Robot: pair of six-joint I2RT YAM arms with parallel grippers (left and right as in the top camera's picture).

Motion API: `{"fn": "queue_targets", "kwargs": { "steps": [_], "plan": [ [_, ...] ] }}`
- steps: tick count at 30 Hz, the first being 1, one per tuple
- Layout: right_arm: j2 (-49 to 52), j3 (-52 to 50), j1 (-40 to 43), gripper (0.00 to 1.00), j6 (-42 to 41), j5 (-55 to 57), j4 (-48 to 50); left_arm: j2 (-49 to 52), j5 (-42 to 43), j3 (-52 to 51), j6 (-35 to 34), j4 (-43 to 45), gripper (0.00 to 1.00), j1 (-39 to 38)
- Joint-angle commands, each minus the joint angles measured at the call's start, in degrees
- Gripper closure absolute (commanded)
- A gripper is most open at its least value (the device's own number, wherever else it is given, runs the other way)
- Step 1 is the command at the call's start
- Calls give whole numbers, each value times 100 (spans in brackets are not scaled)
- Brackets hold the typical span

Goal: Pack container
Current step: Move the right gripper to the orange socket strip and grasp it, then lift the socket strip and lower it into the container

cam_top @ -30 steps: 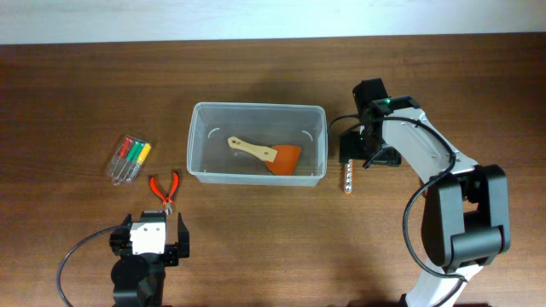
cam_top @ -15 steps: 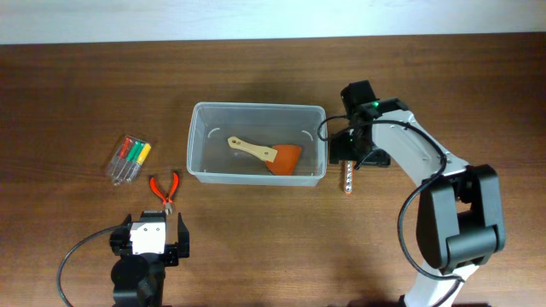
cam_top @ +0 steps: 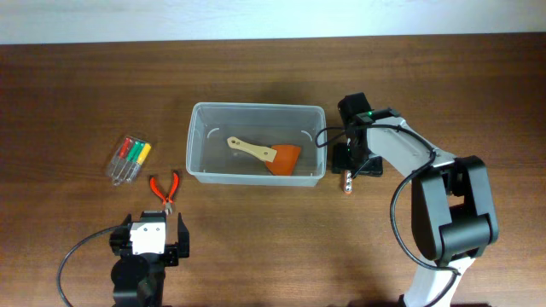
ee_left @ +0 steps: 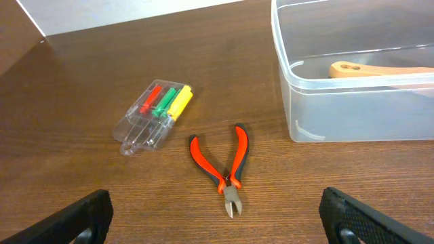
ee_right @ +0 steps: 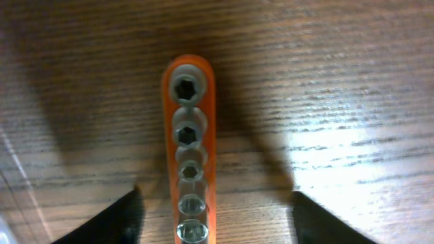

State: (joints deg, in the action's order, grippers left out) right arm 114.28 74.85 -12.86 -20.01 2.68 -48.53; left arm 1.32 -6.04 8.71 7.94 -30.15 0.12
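Tabletop (cam_top: 256, 68), socket rail (ee_right: 190, 146) seemingly beside container (cam_top: 256, 107)

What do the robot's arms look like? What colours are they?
The right arm has white shells and chunky black joints, a tiny green light, and a thin black cable looping alongside. The left arm is black with a white block and a curving cable. Their fingers are black.

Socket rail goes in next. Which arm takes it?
Right. Its end effector hangs open directly over the socket rail, a finger on each side, beside the container. The left end effector sits across the table near the pliers.
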Motion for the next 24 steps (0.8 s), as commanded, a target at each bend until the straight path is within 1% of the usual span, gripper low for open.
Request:
{"fn": "queue_targets", "kwargs": {
  "steps": [1,4,6,8,9,12,15,20,24],
  "plan": [
    [59,-98,-24,44,-46,11,-2,-33,-24,-42,94,15,1,-20],
    [59,-98,-24,58,-46,11,-2,-33,-24,-42,94,15,1,-17],
    [59,-98,-24,62,-46,11,-2,-33,-24,-42,94,17,1,-17],
    [59,-98,-24,69,-46,11,-2,-33,-24,-42,94,17,1,-20],
    [59,-98,-24,75,-46,11,-2,-33,-24,-42,94,15,1,-17],
    [59,-98,-24,88,-46,11,4,-33,-24,-42,94,17,1,-20],
    [59,-96,-22,96,-44,13,17,-33,-24,-42,94,17,1,-20],
    [11,55,133,96,-44,15,-120,-33,-24,-42,94,17,1,-20],
    [-151,490,391,96,20,15,-437,-33,-24,-42,94,15,1,-17]
  ]
}}
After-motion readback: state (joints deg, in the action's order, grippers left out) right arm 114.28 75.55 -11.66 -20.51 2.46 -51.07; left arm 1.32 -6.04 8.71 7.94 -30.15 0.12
